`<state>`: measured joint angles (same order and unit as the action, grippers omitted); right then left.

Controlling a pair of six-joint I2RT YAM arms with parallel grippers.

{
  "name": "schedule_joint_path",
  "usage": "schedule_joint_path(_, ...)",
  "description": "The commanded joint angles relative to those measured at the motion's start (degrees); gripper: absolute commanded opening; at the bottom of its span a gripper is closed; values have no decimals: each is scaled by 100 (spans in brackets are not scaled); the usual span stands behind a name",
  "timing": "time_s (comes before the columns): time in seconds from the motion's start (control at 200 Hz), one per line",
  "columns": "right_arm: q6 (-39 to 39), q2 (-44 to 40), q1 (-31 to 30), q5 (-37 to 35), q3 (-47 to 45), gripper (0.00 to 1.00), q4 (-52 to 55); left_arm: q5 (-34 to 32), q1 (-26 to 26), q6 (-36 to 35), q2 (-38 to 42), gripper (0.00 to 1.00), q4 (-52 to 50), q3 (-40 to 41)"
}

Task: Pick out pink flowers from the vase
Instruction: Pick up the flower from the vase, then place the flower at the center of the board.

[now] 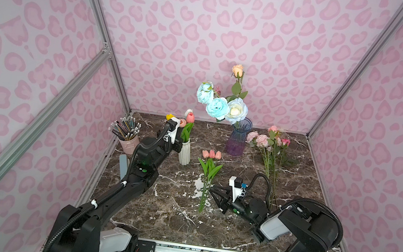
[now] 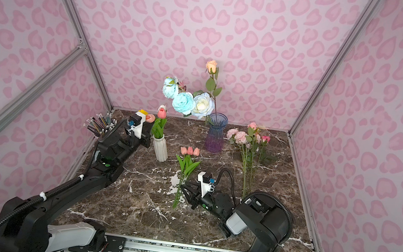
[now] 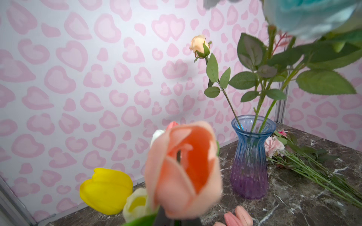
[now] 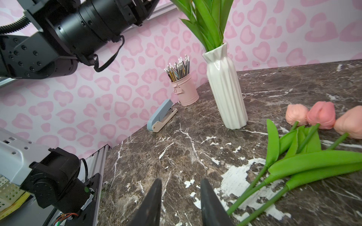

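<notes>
My left hand (image 1: 179,141) is pressed together at the pink tulip (image 3: 184,168) stem above the white vase (image 1: 184,154); grip unconfirmed. Lift straight up, sparing the yellow tulip (image 3: 106,190).

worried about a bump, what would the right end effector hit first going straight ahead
Likely the pencil cup; the right end effector seems level. Depth is unclear.

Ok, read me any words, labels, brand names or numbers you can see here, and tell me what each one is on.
No readable text anywhere.
The stapler, pink pencil cup, white vase and blue-purple vase show no print.
Any markings on the pencils are too small to read.
</notes>
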<state>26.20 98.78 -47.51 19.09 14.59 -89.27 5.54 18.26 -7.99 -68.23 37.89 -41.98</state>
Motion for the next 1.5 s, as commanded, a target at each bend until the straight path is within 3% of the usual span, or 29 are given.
schedule_joint_path(0.0, 8, 45, 2, -9, -8, 35, -668, -73, -12, -49, 280, 2, -315, -203)
schedule_joint_path(0.155, 17, 49, 15, 1, -8, 35, -652, -510, -13, 197, 711, 2, -1163, -721)
schedule_joint_path(0.465, -27, -176, 20, -23, -65, 37, -605, -763, 138, 561, 1790, 2, -2300, -1358)
schedule_joint_path(0.61, -661, -1188, -198, -38, 225, 38, 828, -720, 457, 500, 2305, 2, -2645, -1398)
schedule_joint_path(0.755, -2093, -2460, -521, -293, 1058, 41, 3292, -188, 794, 708, 2779, 2, -2488, -1063)
schedule_joint_path(1.005, -3540, -3552, -543, -281, 2303, 51, 5491, 1590, 1175, 1040, 3222, 2, -1252, -31)
schedule_joint_path(1.26, -4425, -3433, -579, -99, 2980, 55, 6713, 2558, 1396, 1351, 3099, 2, -959, 63)
schedule_joint_path(1.4, -4502, -3315, -581, -92, 3248, 55, 7021, 2679, 1492, 1436, 3087, 2, -946, 71)
schedule_joint_path(1.495, -4504, -3274, -584, -99, 3287, 50, 6993, 2691, 1514, 1443, 3096, 2, -968, 67)
